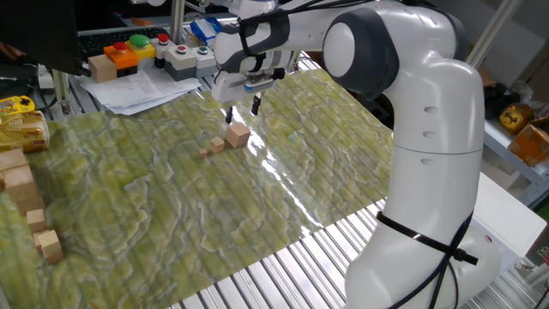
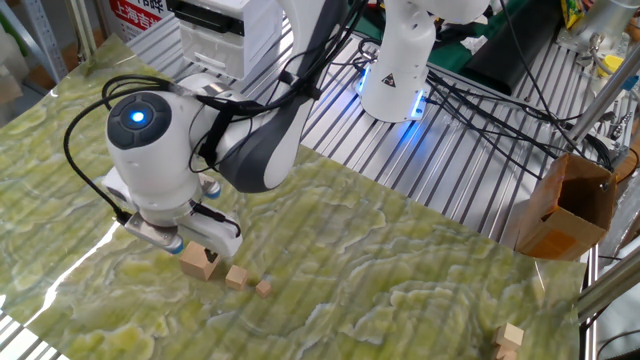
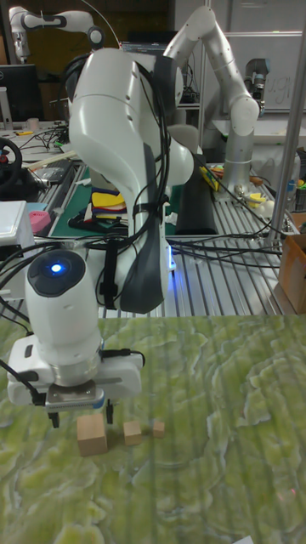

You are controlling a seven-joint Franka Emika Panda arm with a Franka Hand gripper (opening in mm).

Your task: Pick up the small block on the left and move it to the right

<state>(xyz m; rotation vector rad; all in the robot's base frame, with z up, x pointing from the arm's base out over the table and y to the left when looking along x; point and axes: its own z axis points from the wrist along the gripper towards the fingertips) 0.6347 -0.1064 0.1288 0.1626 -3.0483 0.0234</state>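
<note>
The small block [image 1: 238, 135] is a light-tan wooden cube lying on the green marbled mat [image 1: 154, 206]. It also shows in the other fixed view [image 2: 198, 263] and the tall view [image 3: 92, 434]. My gripper [image 1: 241, 110] hangs directly over it, open, with nothing between the fingers [image 3: 110, 414]. In the tall view the gripper [image 3: 82, 416] has a fingertip on either side of the block, about level with its top. The other fixed view has the gripper [image 2: 195, 248] just above the cube.
Two tinier cubes [image 1: 216, 145] [image 1: 203, 152] lie in a row beside the block. Longer wooden blocks [image 1: 21, 184] are stacked at the mat's left edge. A button box [image 1: 137, 47] and papers [image 1: 146, 86] sit behind the mat. A cardboard box [image 2: 565, 205] stands off the mat.
</note>
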